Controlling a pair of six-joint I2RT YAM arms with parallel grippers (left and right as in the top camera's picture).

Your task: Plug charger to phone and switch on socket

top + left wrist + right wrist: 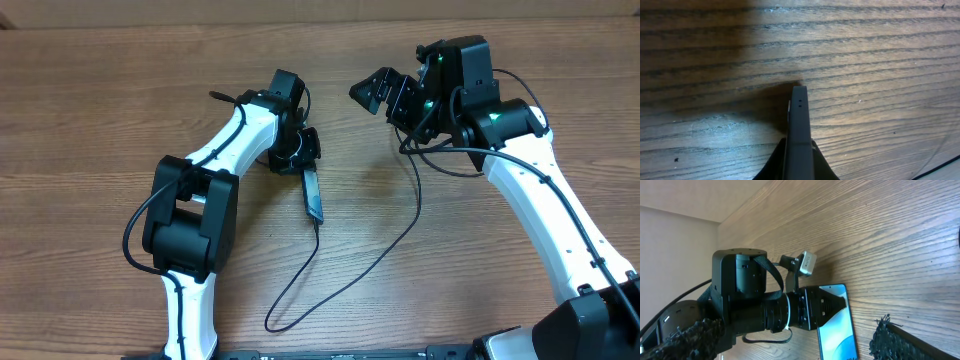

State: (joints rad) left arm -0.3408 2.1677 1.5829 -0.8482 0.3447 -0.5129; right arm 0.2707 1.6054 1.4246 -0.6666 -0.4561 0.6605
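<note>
Phone (313, 197) on edge, clamped in left pincer (303, 163) — right pincer (372, 88) agape, well apart.

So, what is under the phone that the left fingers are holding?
Bare wooden table and a shadow. The left fingers hold the phone on edge and cover its near end; whether it touches the wood cannot be seen.

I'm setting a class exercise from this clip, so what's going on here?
The left gripper is clamped on the phone, standing it on its edge on the wooden table. The black charger cable runs to the phone's lower end and looks plugged in. The right gripper hangs open above the table, holding nothing. No socket is in view.
</note>
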